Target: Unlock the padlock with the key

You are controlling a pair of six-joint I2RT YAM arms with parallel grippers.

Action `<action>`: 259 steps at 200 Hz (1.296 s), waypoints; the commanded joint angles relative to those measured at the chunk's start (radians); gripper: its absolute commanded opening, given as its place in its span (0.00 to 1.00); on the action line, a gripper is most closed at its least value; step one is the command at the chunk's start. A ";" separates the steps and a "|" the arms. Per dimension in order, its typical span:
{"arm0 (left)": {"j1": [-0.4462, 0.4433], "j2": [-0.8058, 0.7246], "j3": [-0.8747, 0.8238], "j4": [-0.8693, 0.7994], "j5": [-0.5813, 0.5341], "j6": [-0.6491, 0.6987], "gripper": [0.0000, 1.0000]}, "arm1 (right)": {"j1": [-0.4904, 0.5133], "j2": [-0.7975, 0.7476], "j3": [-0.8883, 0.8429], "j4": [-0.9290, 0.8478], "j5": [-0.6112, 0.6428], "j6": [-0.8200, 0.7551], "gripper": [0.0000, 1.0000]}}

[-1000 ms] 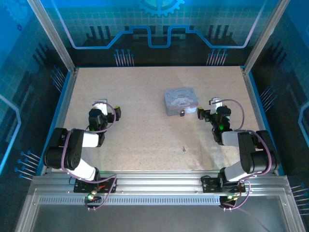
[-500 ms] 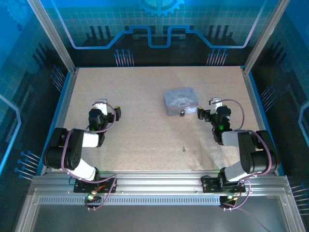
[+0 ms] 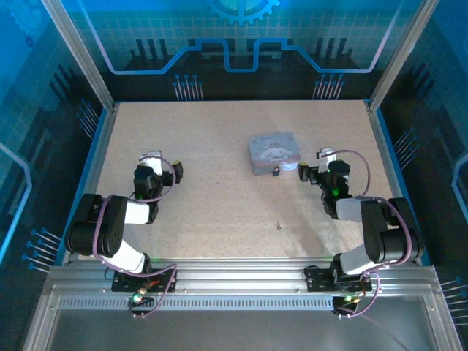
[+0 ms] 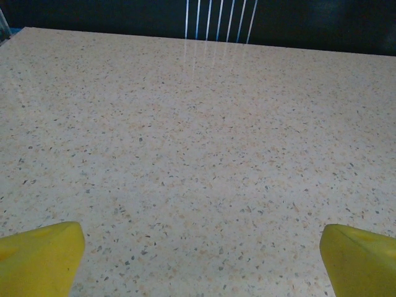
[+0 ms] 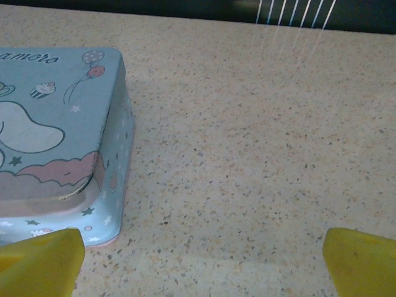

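Left gripper (image 4: 199,255): hovering over bare table (image 3: 219,139), yellow fingers (image 4: 37,257) standing wide apart, gripping nothing.
Right gripper (image 5: 201,257): gaping wide, empty, just beside the tin (image 3: 272,150).
Padlock (image 3: 276,172): sitting against the tin's near edge.
Key (image 3: 278,225): lying alone, nearer the arms.

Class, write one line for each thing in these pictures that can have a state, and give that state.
tin: lid on.
left gripper: open, holding nothing.
right gripper: open, holding nothing.
padlock: at the tin's near edge, not held; too small to tell whether it is locked.
key: lying loose on the table, apart from the padlock.
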 commanded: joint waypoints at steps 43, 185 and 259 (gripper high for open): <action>-0.004 -0.233 -0.035 -0.100 -0.017 0.019 0.99 | -0.033 -0.203 0.063 -0.237 -0.062 0.042 1.00; -0.224 -0.179 0.469 -0.919 0.259 -0.628 0.99 | -0.071 -0.002 0.449 -0.795 -0.543 0.332 1.00; -0.400 0.136 0.712 -0.863 0.391 -0.718 0.95 | -0.071 0.216 0.599 -0.747 -0.598 0.366 1.00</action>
